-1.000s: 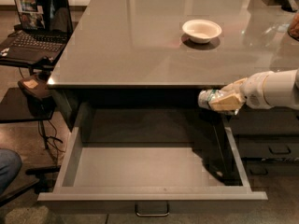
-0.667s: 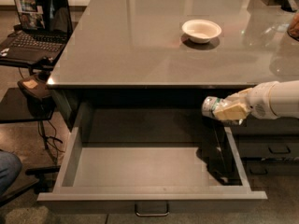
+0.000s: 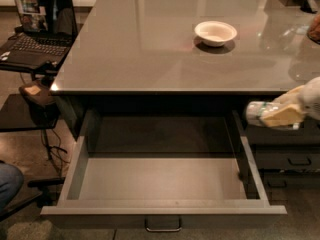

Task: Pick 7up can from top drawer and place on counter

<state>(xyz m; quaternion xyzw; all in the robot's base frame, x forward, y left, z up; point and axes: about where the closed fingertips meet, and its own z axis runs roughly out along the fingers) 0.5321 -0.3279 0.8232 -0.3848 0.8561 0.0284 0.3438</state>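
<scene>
End effector point(image 3: 278, 117) is at the right edge, gripping the 7up can point(image 3: 256, 113); the can lies sideways in the air. It hangs by the right wall of the pulled-out top drawer point(image 3: 165, 210), just below the table point(image 3: 150, 54) front edge. White bowl point(image 3: 215, 32) sits near the middle of the table. Open laptop point(image 3: 37, 29) stands at the left.

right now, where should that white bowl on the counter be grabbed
At the near rim, from above: the white bowl sits upright on the counter, so its thin wall suits a pinch. The gripper hangs right of the top drawer, shut on the 7up can.
</scene>
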